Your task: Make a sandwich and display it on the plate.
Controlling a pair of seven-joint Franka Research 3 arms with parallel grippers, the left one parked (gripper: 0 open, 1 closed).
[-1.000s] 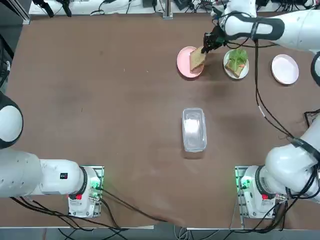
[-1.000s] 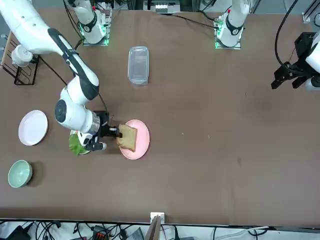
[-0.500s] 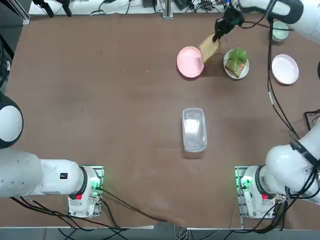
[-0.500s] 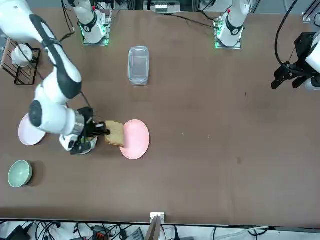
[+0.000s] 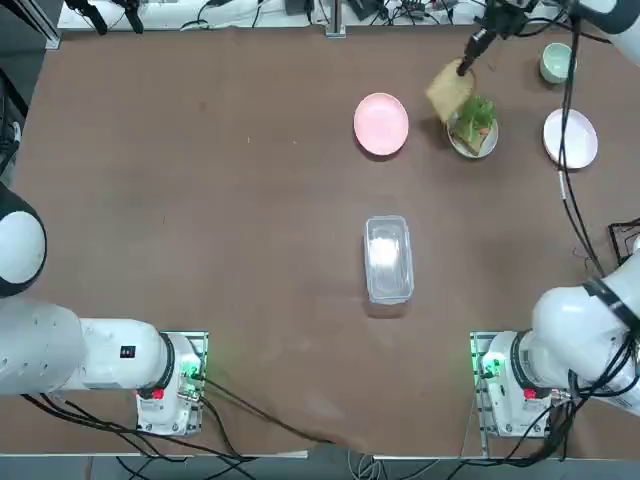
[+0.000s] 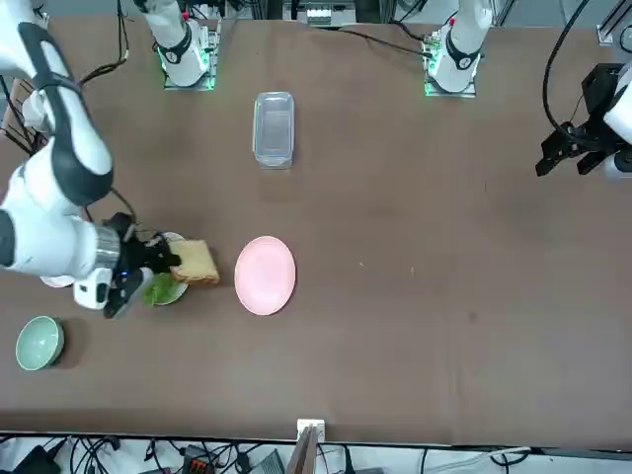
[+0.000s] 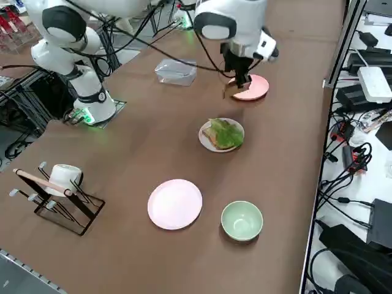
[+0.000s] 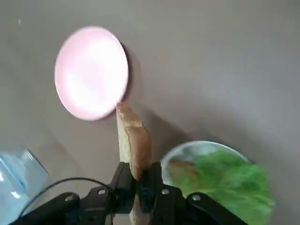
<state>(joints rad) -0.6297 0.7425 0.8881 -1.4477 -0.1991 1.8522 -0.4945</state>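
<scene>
The right gripper (image 8: 138,180) hangs above the counter (image 5: 200,200), jaws pinching a toast slice (image 5: 448,90) by one edge. The slice juts at 10 o'clock over the white plate (image 5: 455,143), which carries toast and lettuce (image 5: 477,113).

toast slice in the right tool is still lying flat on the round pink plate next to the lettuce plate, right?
No. The tan toast slice is off the round pink plate, which is bare. The right tool holds it in the air beside the small white plate with the green lettuce, as the top view shows.
</scene>
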